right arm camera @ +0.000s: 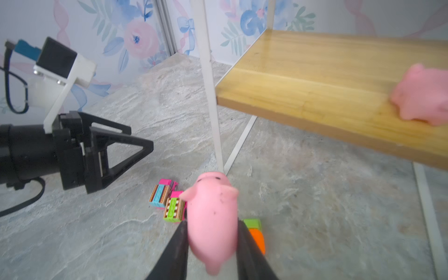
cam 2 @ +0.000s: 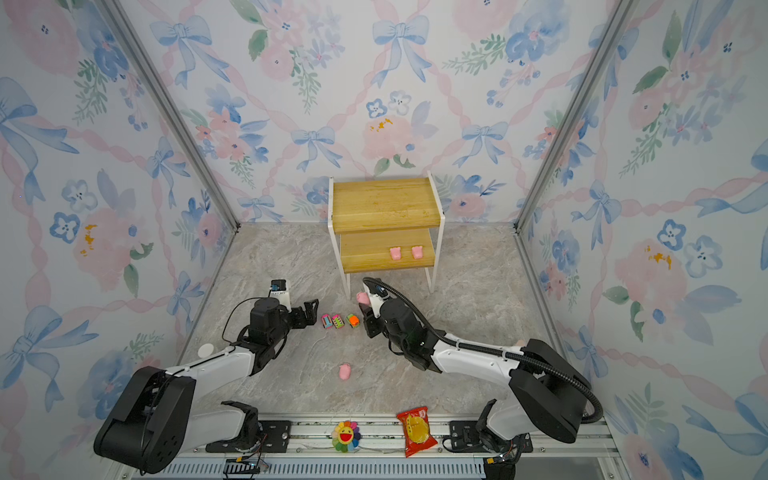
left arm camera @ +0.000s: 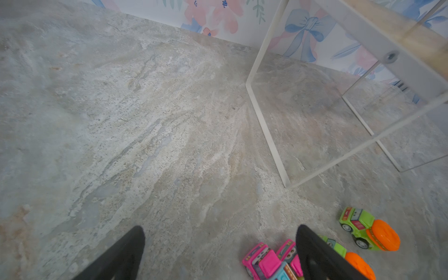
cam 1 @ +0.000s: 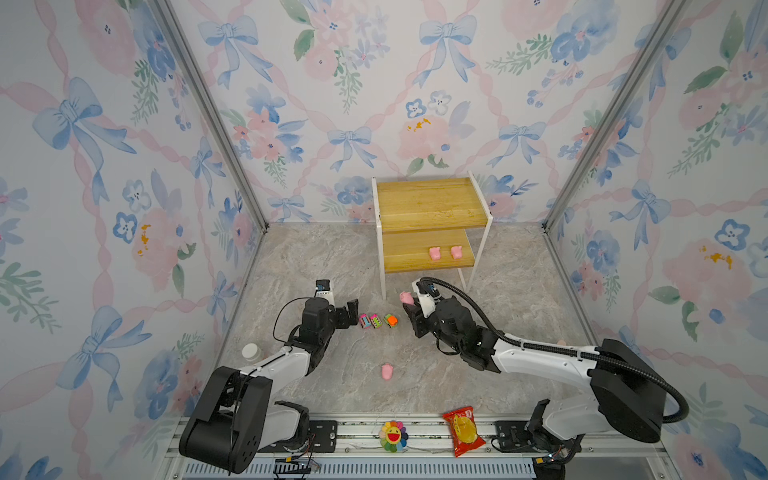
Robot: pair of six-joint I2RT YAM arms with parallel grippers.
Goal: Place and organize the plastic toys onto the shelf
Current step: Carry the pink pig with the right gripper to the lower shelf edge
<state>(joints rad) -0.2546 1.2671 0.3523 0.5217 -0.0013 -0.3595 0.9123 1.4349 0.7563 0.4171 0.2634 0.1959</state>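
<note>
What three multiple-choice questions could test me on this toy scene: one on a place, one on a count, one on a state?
1. Where on the shelf do the stored pigs sit?
A) top board
B) lower board
C) beneath it, on the floor

2. How many pigs in all show in a top view?
A) four
B) two
C) six

3. What is the right pincer doing?
A) hanging open and empty
B) shut on a green car
C) shut on a pink pig

Answers:
1 B: both stored pigs rest side by side on the lower board.
2 A: two stored pigs, one floor pig and one held pig.
3 C: the right wrist view shows the right pincer clamped on the held pig's sides.
</note>
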